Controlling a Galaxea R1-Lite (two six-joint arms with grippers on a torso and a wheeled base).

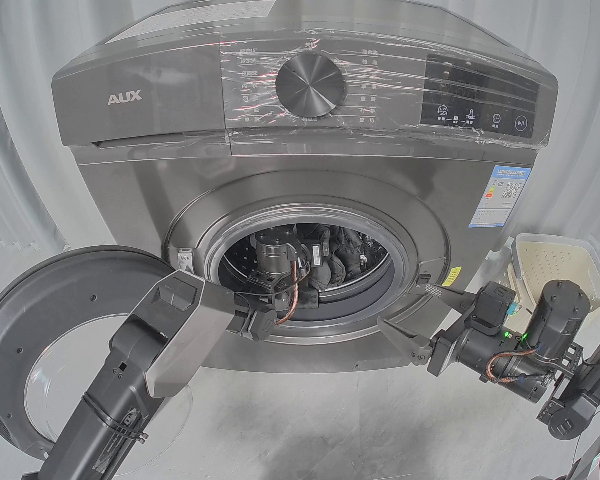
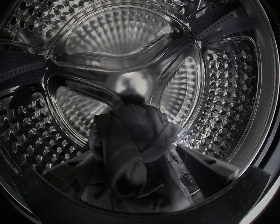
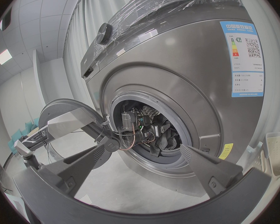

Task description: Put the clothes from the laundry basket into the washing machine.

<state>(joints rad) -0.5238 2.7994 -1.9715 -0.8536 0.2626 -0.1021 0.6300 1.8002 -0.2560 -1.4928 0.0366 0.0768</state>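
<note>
The grey washing machine point(image 1: 147, 188) stands with its round door point(image 1: 47, 315) swung open to the left. My left gripper point(image 1: 327, 261) is inside the drum point(image 2: 115, 35). In the left wrist view the left gripper point(image 2: 135, 151) is open, with a bunched dark garment point(image 2: 130, 140) lying between its spread fingers on the drum floor. My right gripper point(image 1: 405, 306) hangs open and empty in front of the machine's lower right, beside the door opening. The cream laundry basket point(image 1: 560, 261) sits to the right of the machine, and no clothes show inside it.
The open door juts out at the left, beside my left arm. Grey floor point(image 1: 300, 421) lies in front of the machine. White curtains hang behind. The basket rim point(image 3: 278, 150) is close to the right arm.
</note>
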